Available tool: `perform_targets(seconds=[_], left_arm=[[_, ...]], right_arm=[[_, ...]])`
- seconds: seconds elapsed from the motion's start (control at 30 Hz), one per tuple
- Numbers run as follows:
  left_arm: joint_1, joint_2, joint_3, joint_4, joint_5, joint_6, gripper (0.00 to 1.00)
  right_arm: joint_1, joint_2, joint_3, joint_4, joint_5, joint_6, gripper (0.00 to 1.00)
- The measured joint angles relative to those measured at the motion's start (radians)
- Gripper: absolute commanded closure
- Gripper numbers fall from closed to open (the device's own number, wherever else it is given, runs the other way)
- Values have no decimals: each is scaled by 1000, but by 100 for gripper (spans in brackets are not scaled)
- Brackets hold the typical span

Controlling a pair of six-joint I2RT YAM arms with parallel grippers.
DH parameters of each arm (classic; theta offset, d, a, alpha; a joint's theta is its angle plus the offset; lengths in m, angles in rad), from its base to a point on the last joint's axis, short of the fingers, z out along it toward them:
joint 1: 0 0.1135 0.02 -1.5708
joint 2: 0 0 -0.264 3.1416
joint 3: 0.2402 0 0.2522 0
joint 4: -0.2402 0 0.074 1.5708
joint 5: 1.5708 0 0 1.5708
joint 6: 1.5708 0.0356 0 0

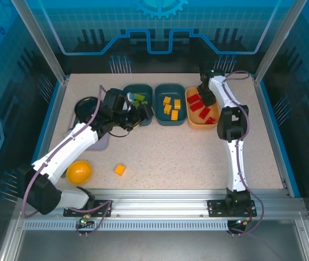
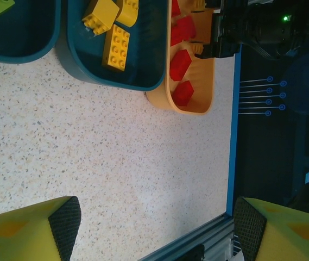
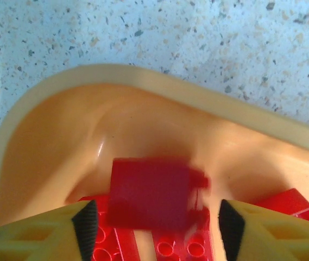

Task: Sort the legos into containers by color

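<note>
- Legos lie mostly sorted across the upper middle of the top view. The green legos (image 1: 138, 98) are in the left teal tray (image 1: 130, 92), the yellow legos (image 1: 170, 106) in the middle teal tray (image 1: 169, 124), and the red legos (image 1: 200, 106) in the light orange tray (image 1: 197, 128).
- One yellow-orange lego (image 1: 120, 169) lies alone on the desk (image 1: 187, 157), lower left of centre, near a round yellow bowl (image 1: 79, 172).
- Over the orange tray's rounded end hangs the right tool (image 3: 157, 223), its fingers apart. A blurred red brick (image 3: 151, 193) shows between them with a gap on each side, touching neither pad.
- Just below the teal trays, over bare desk, the left tool (image 2: 157, 223) stands open and holds nothing.
</note>
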Motion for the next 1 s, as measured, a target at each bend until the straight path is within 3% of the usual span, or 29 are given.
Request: perform_targets(seconds=[0.2,0.37,0.47,0.6,0.67,0.77,0.87,1.0], left_arm=[[0,-58,-23,-51,-24,1,23],[0,-166,-23,-189,-153,-1,22],[0,-278,-27,-297,-254,-8,22],[0,-469,-82,-429,-359,-36,22],[0,-565,-116,-511,-402,-61,22],[0,-673,-136,-620,-447,-96,23],[0,-737,-137,-698,-474,-126,23],[0,-788,-141,-769,-498,-152,22]], right_arm=[[6,-10,18,7,-3,-34,34],[71,-110,-40,53,-8,-195,32],[193,-231,-128,110,-16,-383,31],[463,-441,-436,299,-61,-671,27],[634,-536,-634,413,-138,-814,24],[818,-574,-797,483,-262,-977,21],[900,-545,-825,482,-335,-1088,16],[961,-493,-807,471,-336,-1190,13]])
